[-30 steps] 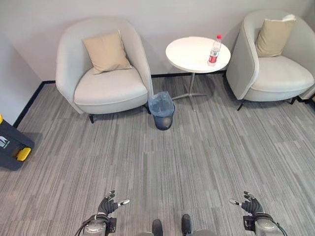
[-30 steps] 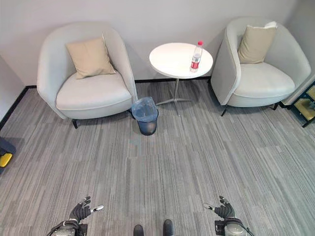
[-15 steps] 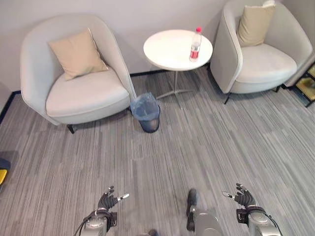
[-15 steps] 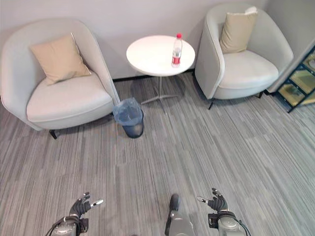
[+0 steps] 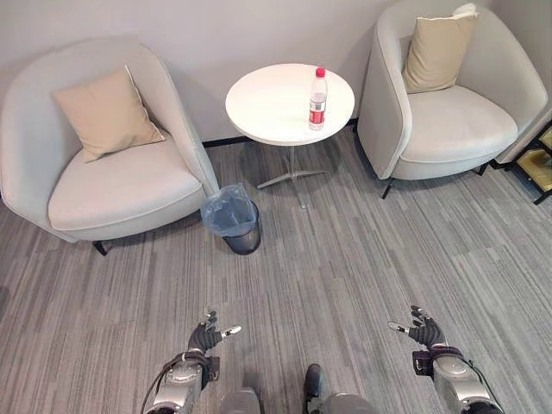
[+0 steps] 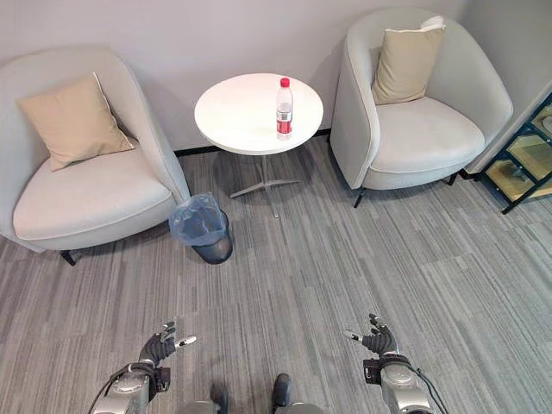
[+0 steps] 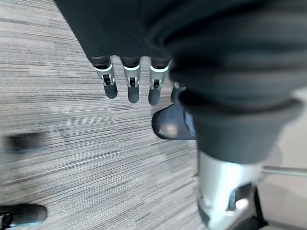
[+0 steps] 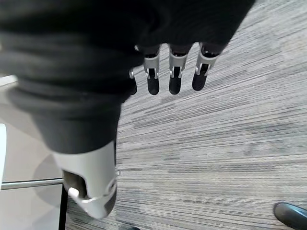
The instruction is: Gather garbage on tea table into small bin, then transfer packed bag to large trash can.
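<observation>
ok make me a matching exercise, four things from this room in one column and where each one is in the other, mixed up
Things:
1. bottle
2. small bin
3. beige cushion
4. left robot hand

Places:
A. on the seat of the left armchair
B. low over the carpet, fingers open, holding nothing
C. standing upright on the round white table
D. on the floor between that armchair and the table's foot, lined with a bag

Pairs: 1-C, 2-D, 3-A, 4-B
</observation>
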### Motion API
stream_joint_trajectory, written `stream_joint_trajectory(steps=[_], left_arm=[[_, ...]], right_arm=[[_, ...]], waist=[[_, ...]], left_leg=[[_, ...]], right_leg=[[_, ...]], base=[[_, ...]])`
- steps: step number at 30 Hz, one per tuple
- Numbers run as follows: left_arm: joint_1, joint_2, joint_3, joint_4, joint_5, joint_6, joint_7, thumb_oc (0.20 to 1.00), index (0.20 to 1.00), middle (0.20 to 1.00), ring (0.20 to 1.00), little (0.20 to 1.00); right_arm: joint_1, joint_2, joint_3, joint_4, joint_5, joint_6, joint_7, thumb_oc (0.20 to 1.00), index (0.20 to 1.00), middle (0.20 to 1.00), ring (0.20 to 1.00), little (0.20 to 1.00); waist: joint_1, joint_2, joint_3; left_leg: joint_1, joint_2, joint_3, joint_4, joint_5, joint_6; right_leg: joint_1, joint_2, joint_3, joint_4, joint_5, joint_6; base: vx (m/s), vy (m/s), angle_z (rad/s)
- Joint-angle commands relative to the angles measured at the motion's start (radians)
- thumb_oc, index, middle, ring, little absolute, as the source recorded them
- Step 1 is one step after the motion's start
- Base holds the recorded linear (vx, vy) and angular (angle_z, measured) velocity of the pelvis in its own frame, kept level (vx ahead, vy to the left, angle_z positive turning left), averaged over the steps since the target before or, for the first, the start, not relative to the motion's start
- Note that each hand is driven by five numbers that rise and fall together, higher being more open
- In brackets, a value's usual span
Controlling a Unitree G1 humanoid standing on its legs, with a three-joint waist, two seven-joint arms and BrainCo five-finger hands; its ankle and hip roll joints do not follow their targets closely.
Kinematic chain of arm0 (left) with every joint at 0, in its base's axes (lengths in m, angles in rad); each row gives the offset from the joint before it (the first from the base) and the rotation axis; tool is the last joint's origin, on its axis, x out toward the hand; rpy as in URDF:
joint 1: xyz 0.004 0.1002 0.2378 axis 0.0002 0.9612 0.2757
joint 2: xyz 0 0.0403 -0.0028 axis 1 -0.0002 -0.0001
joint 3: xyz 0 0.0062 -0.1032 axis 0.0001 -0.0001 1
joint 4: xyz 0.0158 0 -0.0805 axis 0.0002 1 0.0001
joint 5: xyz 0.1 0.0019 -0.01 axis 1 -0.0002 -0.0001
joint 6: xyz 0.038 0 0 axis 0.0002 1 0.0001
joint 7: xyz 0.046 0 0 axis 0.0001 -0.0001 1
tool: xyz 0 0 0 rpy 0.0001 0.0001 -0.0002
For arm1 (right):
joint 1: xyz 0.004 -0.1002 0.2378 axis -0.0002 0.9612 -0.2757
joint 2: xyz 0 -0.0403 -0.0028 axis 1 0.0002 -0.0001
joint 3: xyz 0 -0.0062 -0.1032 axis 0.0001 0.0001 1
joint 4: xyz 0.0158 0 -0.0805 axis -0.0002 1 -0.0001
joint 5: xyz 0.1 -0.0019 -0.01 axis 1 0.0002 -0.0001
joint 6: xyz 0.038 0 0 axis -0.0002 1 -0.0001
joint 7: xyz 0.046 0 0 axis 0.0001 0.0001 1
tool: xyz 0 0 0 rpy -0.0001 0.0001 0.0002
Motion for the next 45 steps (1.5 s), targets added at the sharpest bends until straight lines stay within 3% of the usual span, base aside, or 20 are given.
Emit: stream_joint_trajectory(steps=[1,3,7,9,12,14,16,19,21,27,28,31,34,35,37,40,41,42,43,45], left_arm=[[-0.004,0.036,-0.016,-0.022,-0.001,-0.021,0.011,1.000,1.000,1.000,1.000,1.000],[0.013,0.036,-0.002,-0.020,0.000,-0.020,0.012,1.000,1.000,1.000,1.000,1.000],[0.033,0.038,0.005,-0.016,0.011,-0.018,0.006,1.000,1.000,1.000,1.000,1.000],[0.038,0.051,0.011,-0.017,0.013,-0.022,0.005,1.000,1.000,1.000,1.000,1.000],[0.039,0.060,0.014,-0.026,0.015,-0.024,0.004,1.000,1.000,1.000,1.000,1.000],[0.035,0.072,0.023,-0.031,0.012,-0.028,0.008,1.000,1.000,1.000,1.000,1.000],[0.033,0.075,0.030,-0.033,0.009,-0.031,0.014,1.000,1.000,1.000,1.000,1.000],[0.025,0.070,0.028,-0.017,0.006,-0.031,0.013,1.000,1.000,1.000,1.000,1.000],[0.021,0.063,0.026,-0.010,0.003,-0.030,0.012,1.000,1.000,1.000,1.000,1.000],[0.016,0.052,0.033,0.004,0.008,-0.036,0.013,1.000,1.000,1.000,1.000,1.000],[0.016,0.049,0.036,0.016,0.009,-0.037,0.014,1.000,1.000,1.000,1.000,1.000],[0.025,0.039,0.030,0.027,0.008,-0.036,0.012,1.000,1.000,1.000,1.000,1.000],[0.017,0.023,0.007,0.013,-0.006,-0.029,0.002,1.000,1.000,1.000,1.000,1.000],[0.010,0.022,0.002,0.010,-0.012,-0.025,-0.006,1.000,1.000,1.000,1.000,1.000],[-0.001,0.020,-0.008,0.013,-0.009,-0.020,-0.012,1.000,1.000,1.000,1.000,1.000],[-0.009,0.020,-0.022,0.021,-0.001,-0.018,-0.013,1.000,1.000,1.000,1.000,1.000],[-0.016,0.025,-0.034,0.015,0.007,-0.014,-0.018,1.000,1.000,1.000,1.000,1.000],[-0.015,0.028,-0.036,0.012,0.014,-0.012,-0.021,1.000,1.000,1.000,1.000,1.000],[-0.015,0.028,-0.036,0.011,0.014,-0.012,-0.021,1.000,1.000,1.000,1.000,1.000],[-0.011,0.029,-0.038,0.016,0.023,-0.007,-0.023,1.000,1.000,1.000,1.000,1.000]], right_arm=[[0.009,-0.026,-0.005,-0.003,0.009,-0.016,-0.021,1.000,1.000,1.000,1.000,1.000],[0.016,-0.018,-0.002,-0.005,-0.004,-0.012,-0.020,1.000,1.000,1.000,1.000,1.000],[0.023,-0.009,0.000,-0.009,-0.024,-0.012,-0.013,1.000,1.000,1.000,1.000,1.000],[0.010,0.003,0.014,-0.022,-0.039,-0.010,-0.002,1.000,1.000,1.000,1.000,1.000],[0.003,0.008,0.023,-0.033,-0.046,-0.009,0.006,1.000,1.000,1.000,1.000,1.000],[-0.008,0.012,0.033,-0.043,-0.052,-0.011,0.011,1.000,1.000,1.000,1.000,1.000],[-0.017,0.012,0.039,-0.054,-0.057,-0.007,0.016,1.000,1.000,1.000,1.000,1.000],[-0.024,0.009,0.045,-0.061,-0.064,-0.005,0.015,1.000,1.000,1.000,1.000,1.000],[-0.029,0.006,0.052,-0.063,-0.066,-0.004,0.013,1.000,1.000,1.000,1.000,1.000],[-0.023,0.002,0.047,-0.068,-0.076,-0.003,0.014,1.000,1.000,1.000,1.000,1.000],[-0.018,-0.002,0.046,-0.075,-0.079,-0.004,0.017,1.000,1.000,1.000,1.000,1.000],[0.013,-0.016,0.039,-0.096,-0.067,-0.015,0.023,1.000,1.000,1.000,1.000,1.000],[0.025,-0.030,0.033,-0.107,-0.046,-0.028,0.020,1.000,1.000,1.000,1.000,1.000],[0.031,-0.035,0.033,-0.105,-0.041,-0.022,0.023,1.000,1.000,1.000,1.000,1.000],[0.030,-0.039,0.035,-0.086,-0.042,-0.012,0.022,1.000,1.000,1.000,1.000,1.000],[0.025,-0.039,0.036,-0.074,-0.038,-0.010,0.021,1.000,1.000,1.000,1.000,1.000],[0.025,-0.040,0.035,-0.073,-0.033,-0.007,0.023,1.000,1.000,1.000,1.000,1.000],[0.027,-0.042,0.035,-0.068,-0.032,-0.004,0.022,1.000,1.000,1.000,1.000,1.000],[0.027,-0.042,0.035,-0.068,-0.032,-0.004,0.022,1.000,1.000,1.000,1.000,1.000],[0.032,-0.039,0.035,-0.060,-0.032,-0.003,0.018,1.000,1.000,1.000,1.000,1.000]], waist=[[0.039,0.032,0.023],[0.056,0.032,0.016],[0.062,0.021,-0.004],[0.077,0.000,-0.029],[0.084,-0.004,-0.037],[0.089,-0.001,-0.040],[0.081,0.010,-0.034],[0.062,0.028,-0.021],[0.039,0.034,0.008],[0.007,0.038,0.043],[-0.003,0.038,0.042],[-0.018,0.039,0.016],[-0.032,0.050,0.010],[-0.032,0.046,0.016],[-0.026,0.040,0.024],[-0.018,0.031,0.025],[-0.008,0.021,0.026],[0.002,0.023,0.029],[0.001,0.022,0.030],[0.012,0.029,0.032]], left_leg=[[-0.039,-0.007,0.038,0.013,0.061,0.038],[-0.053,-0.006,0.041,-0.004,0.086,0.041],[-0.033,-0.016,0.041,0.018,0.078,0.062],[-0.025,-0.033,0.064,0.068,0.025,0.091],[-0.018,-0.043,0.068,0.083,-0.006,0.109],[0.001,-0.058,0.069,0.096,-0.043,0.132],[0.050,-0.070,0.062,0.083,-0.074,0.147],[0.108,-0.069,0.058,0.047,-0.094,0.149],[0.175,-0.074,0.049,0.033,-0.117,0.148],[0.252,-0.096,0.002,0.049,-0.168,0.137],[0.281,-0.098,-0.025,0.058,-0.191,0.130],[0.331,-0.067,-0.066,0.090,-0.237,0.091],[0.257,0.003,-0.058,0.257,-0.132,0.036],[0.225,0.036,-0.022,0.328,-0.088,0.031],[0.188,0.049,0.004,0.348,-0.082,0.044],[0.142,0.024,0.010,0.319,-0.115,0.059],[0.087,0.008,0.031,0.255,-0.126,0.068],[0.045,0.009,0.043,0.193,-0.074,0.059],[0.048,0.007,0.043,0.189,-0.073,0.059],[0.018,0.013,0.061,0.116,-0.003,0.046]], right_leg=[[0.059,-0.028,0.057,0.047,-0.160,0.139],[0.100,-0.019,0.098,0.062,-0.187,0.137],[0.136,-0.039,0.120,0.074,-0.209,0.147],[0.125,-0.090,0.145,0.112,-0.204,0.180],[0.108,-0.107,0.157,0.154,-0.200,0.197],[0.065,-0.118,0.165,0.237,-0.175,0.224],[-0.013,-0.118,0.159,0.265,-0.146,0.225],[-0.101,-0.122,0.092,0.231,-0.111,0.218],[-0.194,-0.138,0.023,0.178,-0.048,0.218],[-0.258,-0.142,0.028,0.116,0.007,0.238],[-0.283,-0.143,0.063,0.123,0.028,0.242],[-0.250,-0.136,0.084,0.148,0.030,0.211],[-0.199,-0.116,0.049,0.143,-0.012,0.163],[-0.164,-0.105,0.033,0.139,-0.044,0.141],[-0.128,-0.095,0.026,0.133,-0.075,0.125],[-0.104,-0.096,0.020,0.125,-0.094,0.126],[-0.077,-0.099,0.009,0.113,-0.111,0.129],[-0.054,-0.088,0.005,0.109,-0.124,0.129],[-0.053,-0.089,0.004,0.108,-0.125,0.129],[-0.019,-0.073,0.005,0.101,-0.138,0.129]], base=[[0.46,0.118,-0.01],[0.45,0.149,-0.23],[0.30,0.149,-0.51],[0.34,0.236,-0.34],[0.15,0.121,-0.32],[0.21,0.176,-0.25],[0.21,0.115,-0.43],[0.21,0.033,-0.31],[0.26,-0.019,-0.27],[0.29,-0.068,0.28],[0.34,-0.153,0.65],[0.51,-0.319,0.90],[0.28,-0.339,0.72],[0.25,-0.283,0.36],[0.19,-0.182,0.41],[0.16,-0.083,0.02],[0.25,-0.053,0.09],[0.25,-0.056,0.33],[0.20,-0.009,0.45],[0.20,0.024,0.21]])
